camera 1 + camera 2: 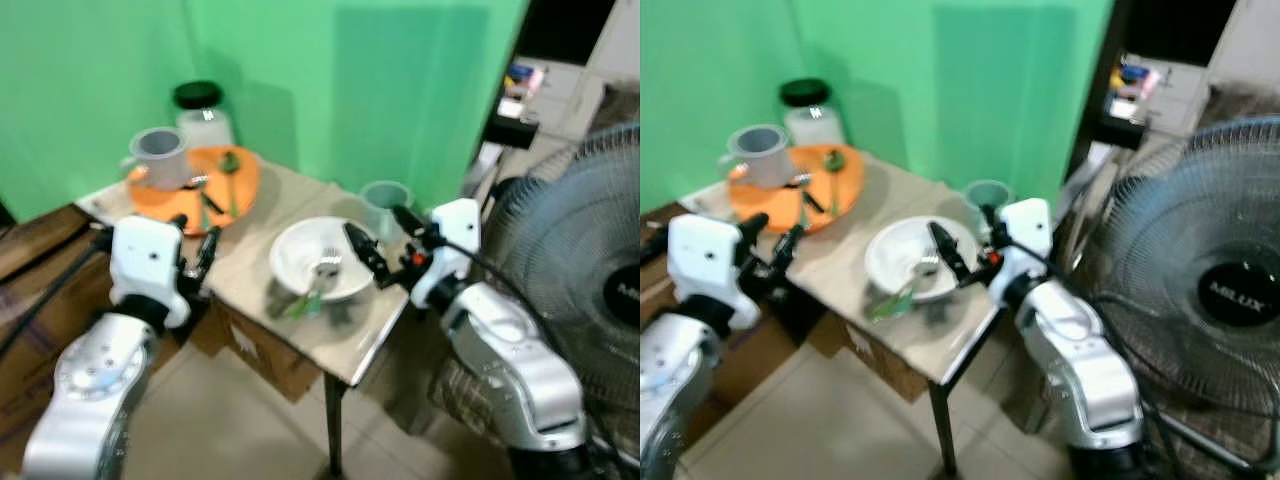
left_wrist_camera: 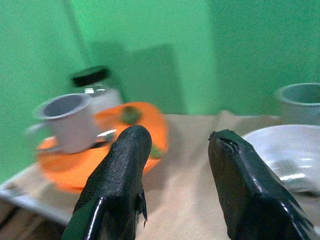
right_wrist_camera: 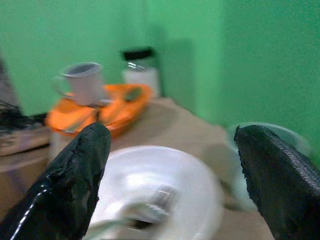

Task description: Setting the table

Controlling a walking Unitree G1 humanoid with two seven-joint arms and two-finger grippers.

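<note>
Left eye view: table [image 1: 390, 330] w/ beige top, set against green wall [image 1: 380, 90]. Near edge: left gripper [image 1: 192, 243] at table's left edge, fingers moderately apart, nothing held. White bowl [image 1: 300, 252] near front edge w/ fork [image 1: 322, 268] and green-handled utensil [image 1: 300, 303] in it. Right gripper [image 1: 382, 240] over bowl's right rim, fingers spread wide, empty. Green cup [image 1: 383, 203] just behind, right edge. Far left corner: orange plate [image 1: 235, 185] carrying grey mug [image 1: 160, 157], green spoon [image 1: 230, 170]. Jar w/ black lid [image 1: 203, 112] behind plate. Fan [image 1: 590, 280] beside table, right.
</note>
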